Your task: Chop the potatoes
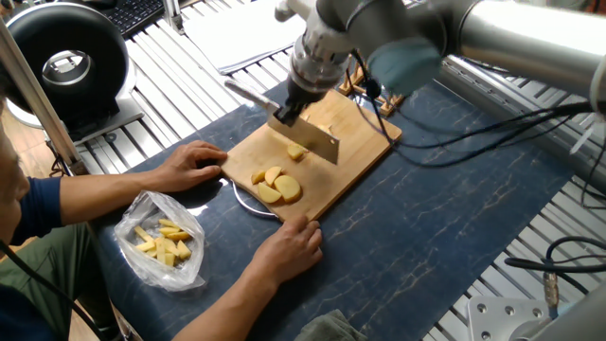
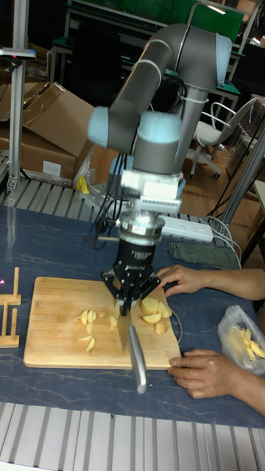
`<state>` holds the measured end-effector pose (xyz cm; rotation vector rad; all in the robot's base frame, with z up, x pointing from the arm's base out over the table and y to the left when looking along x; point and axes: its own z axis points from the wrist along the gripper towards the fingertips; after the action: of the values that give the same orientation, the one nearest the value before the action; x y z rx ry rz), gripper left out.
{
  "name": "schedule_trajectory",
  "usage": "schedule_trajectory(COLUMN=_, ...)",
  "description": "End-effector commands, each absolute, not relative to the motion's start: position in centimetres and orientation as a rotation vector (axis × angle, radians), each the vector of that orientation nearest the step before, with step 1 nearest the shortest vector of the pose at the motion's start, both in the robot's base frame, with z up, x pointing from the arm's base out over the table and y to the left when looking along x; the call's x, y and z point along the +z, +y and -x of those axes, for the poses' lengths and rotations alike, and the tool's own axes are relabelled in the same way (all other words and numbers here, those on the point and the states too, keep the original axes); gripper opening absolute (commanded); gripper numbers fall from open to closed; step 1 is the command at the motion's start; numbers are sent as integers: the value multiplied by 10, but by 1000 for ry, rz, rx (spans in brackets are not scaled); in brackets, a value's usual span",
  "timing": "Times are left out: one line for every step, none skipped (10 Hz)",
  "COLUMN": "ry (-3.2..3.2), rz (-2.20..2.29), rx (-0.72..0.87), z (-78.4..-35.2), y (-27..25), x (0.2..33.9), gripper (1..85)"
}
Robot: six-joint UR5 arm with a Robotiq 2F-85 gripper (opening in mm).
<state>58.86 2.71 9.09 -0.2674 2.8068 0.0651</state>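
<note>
My gripper [image 1: 287,110] [image 2: 131,291] is shut on a knife [image 1: 318,141] [image 2: 132,346], whose blade stands edge-down over the middle of the wooden cutting board [image 1: 355,152] [image 2: 51,327]. The handle sticks out past the fingers. The potatoes lie on the board: rounded pale yellow chunks [image 1: 276,186] [image 2: 153,309] on one side of the blade, a small piece [image 1: 295,152] right at the blade, and thin cut slices [image 2: 88,330] on the other side. Whether the blade touches the small piece I cannot tell.
A person's two hands [image 1: 192,163] [image 1: 289,248] hold the board's near end. A clear plastic bag of yellow pieces [image 1: 163,242] [image 2: 243,342] lies beside them. A black round device [image 1: 66,59] stands back left; cables [image 1: 492,142] run on the right. A small wooden rack [image 2: 7,309] stands by the board.
</note>
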Motion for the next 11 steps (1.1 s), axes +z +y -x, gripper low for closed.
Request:
schedule_trajectory(ry=2828, rz=249, rx=103, z=-583, y=32, x=106, gripper=10)
schedule_trajectory(ry=2821, rz=243, rx=104, z=-585, y=34, x=103, gripper=10)
schedule_trajectory(ry=2814, rz=243, rx=97, z=-588, y=33, x=99, gripper=10)
schedule_trajectory(ry=2804, rz=243, rx=86, z=-592, y=32, x=94, gripper=10)
schedule_trajectory(ry=2793, rz=242, rx=78, z=-596, y=31, x=88, gripper=10)
schedule_trajectory(ry=2787, rz=242, rx=75, z=-598, y=31, x=85, gripper=10)
schedule_trajectory(ry=2786, rz=238, rx=75, z=-598, y=32, x=84, gripper=10)
schedule_trajectory(ry=2786, rz=238, rx=71, z=-598, y=31, x=83, gripper=10)
schedule_trajectory(ry=2786, rz=234, rx=72, z=-598, y=32, x=83, gripper=10)
schedule_trajectory(ry=2787, rz=232, rx=72, z=-597, y=32, x=83, gripper=10)
schedule_trajectory(ry=2787, rz=230, rx=72, z=-597, y=33, x=83, gripper=10)
